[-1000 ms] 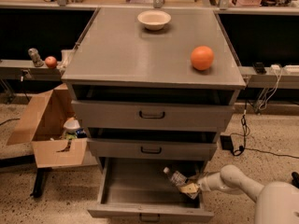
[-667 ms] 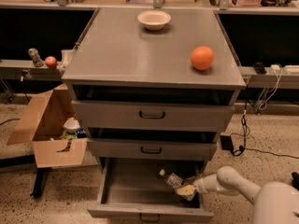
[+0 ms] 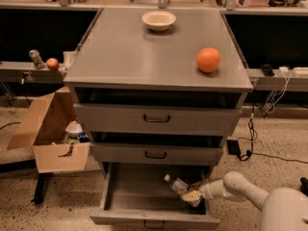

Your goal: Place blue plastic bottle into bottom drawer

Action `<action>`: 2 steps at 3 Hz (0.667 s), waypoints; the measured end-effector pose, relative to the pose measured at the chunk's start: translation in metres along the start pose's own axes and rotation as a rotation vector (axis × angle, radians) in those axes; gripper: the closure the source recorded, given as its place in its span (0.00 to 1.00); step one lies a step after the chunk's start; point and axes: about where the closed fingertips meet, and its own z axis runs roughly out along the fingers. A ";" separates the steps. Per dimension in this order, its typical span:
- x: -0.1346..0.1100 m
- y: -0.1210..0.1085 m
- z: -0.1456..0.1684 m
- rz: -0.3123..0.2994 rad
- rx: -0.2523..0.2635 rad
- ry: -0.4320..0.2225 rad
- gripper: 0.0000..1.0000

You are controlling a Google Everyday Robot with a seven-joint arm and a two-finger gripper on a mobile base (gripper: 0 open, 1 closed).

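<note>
The bottom drawer point(image 3: 134, 189) of the grey cabinet is pulled open and shows its plain grey interior. The blue plastic bottle point(image 3: 176, 184), clear with a white cap pointing up and to the left, is tilted inside the drawer's right half. My gripper point(image 3: 188, 194) reaches in from the right over the drawer's right side and is opening at the bottle's lower end. My white arm point(image 3: 240, 189) runs off to the lower right. Whether the bottle touches the drawer floor cannot be told.
An orange point(image 3: 208, 59) and a white bowl point(image 3: 159, 19) sit on the cabinet top. The two upper drawers point(image 3: 156, 118) are slightly ajar. An open cardboard box point(image 3: 48, 129) stands on the floor at the left. Cables and a power brick point(image 3: 234, 147) lie at the right.
My gripper has carried the bottle a little to the left and deeper over the open bottom drawer. Nothing else has moved.
</note>
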 end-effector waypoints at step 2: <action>0.000 0.000 0.000 0.000 0.000 0.000 0.12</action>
